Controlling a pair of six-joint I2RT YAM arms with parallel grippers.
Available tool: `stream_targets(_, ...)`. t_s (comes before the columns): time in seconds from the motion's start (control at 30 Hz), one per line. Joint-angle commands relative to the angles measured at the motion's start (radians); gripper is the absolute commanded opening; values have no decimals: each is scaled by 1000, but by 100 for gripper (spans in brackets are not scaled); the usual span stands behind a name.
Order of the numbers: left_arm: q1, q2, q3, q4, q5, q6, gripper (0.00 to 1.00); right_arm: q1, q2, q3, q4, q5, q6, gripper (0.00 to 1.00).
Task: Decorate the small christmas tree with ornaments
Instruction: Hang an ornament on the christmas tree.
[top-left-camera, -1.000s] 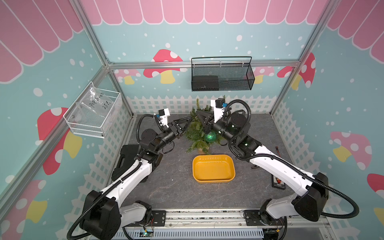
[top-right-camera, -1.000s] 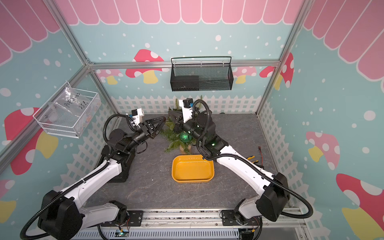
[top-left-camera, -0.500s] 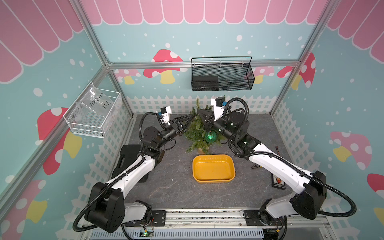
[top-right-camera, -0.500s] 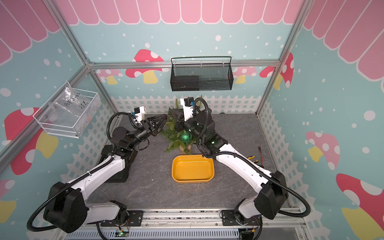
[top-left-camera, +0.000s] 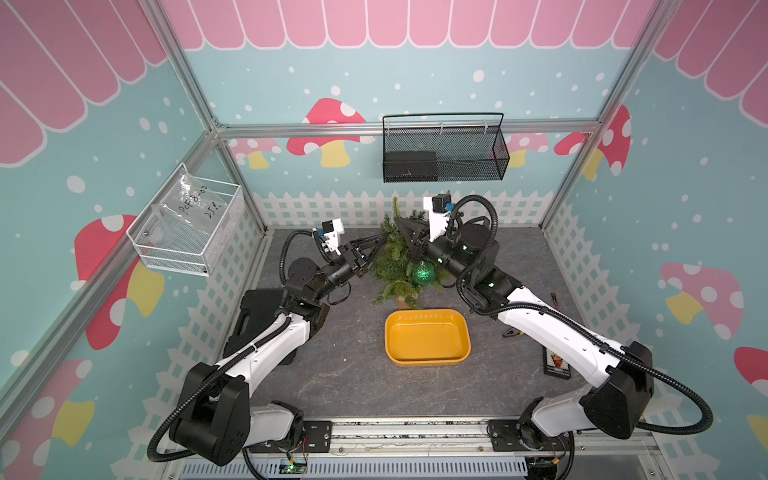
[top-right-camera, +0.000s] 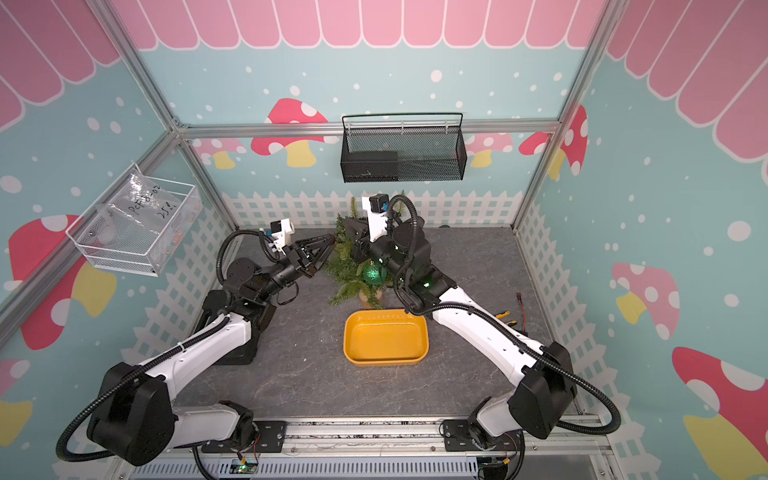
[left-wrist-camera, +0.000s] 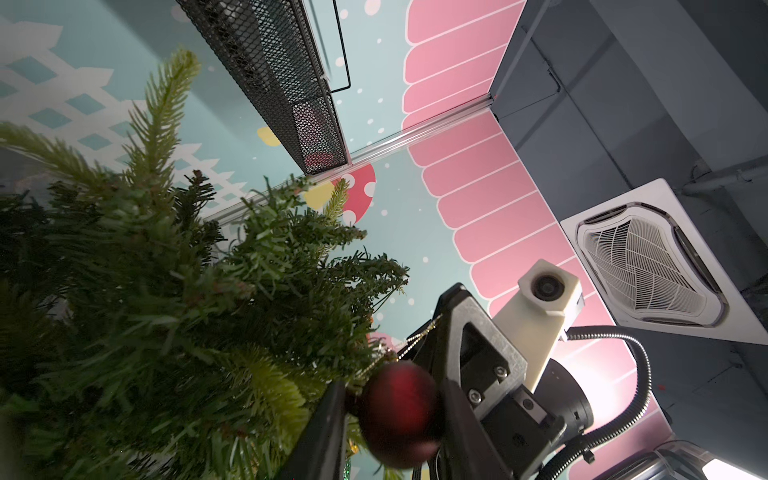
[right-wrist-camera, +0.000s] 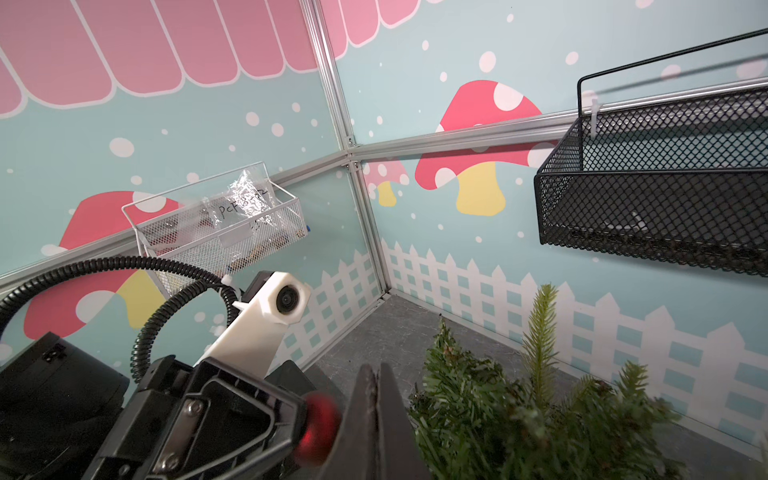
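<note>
The small christmas tree stands at the back of the table, with a glittery green ornament hanging on its front. My left gripper reaches in from the tree's left and is shut on a dark red ball ornament. A taut gold thread runs from the ball's cap to my right gripper. That gripper is pressed shut on the thread, above the tree's top branches. The red ball is hidden in both top views.
An empty yellow tray lies in front of the tree. A black mesh basket hangs on the back wall and a white wire basket on the left wall. A black case sits under my left arm, and small tools lie at the right.
My left gripper has moved with the red ball closer to the tree's upper left side. The right gripper has shifted slightly toward the back above the tree.
</note>
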Motion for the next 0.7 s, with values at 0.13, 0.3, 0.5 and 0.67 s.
stream_targets(0.13,0,-6,-17,39,3,-27,26,-4,-21,-27,13,-6,1,0)
stream_targets(0.3,-9,2,-12,43,1,-25,26,-4,-32,-26,12,-4,-6,0)
stream_targets(0.5,-14,2,-27,38,-2,-21,26,-4,-37,-38,5,-3,-8,1)
stream_targets(0.67,-14,-16,-42,11,-9,-5,26,-4,-36,-34,5,-4,-6,8)
